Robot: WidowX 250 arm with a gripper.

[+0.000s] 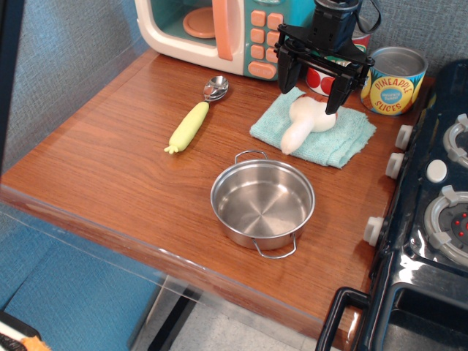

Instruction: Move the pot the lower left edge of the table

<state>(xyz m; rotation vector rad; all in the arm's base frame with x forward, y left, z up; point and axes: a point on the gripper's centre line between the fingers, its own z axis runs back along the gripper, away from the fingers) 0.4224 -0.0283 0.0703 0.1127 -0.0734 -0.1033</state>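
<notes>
The pot (262,202) is a small shiny steel round pot with two thin wire loop handles. It stands empty on the reddish-brown wood table (110,161), near the front edge and right of the middle. My gripper (308,91) is open and empty at the back of the table. It hangs above a teal cloth, well behind the pot and apart from it.
A white mushroom-like toy (303,124) lies on the teal cloth (322,135). A spoon with a yellow-green handle (196,117) lies to the left. A toy microwave (219,29) and a pineapple tin (395,80) stand at the back. A dark blue toy stove (431,212) borders the right side.
</notes>
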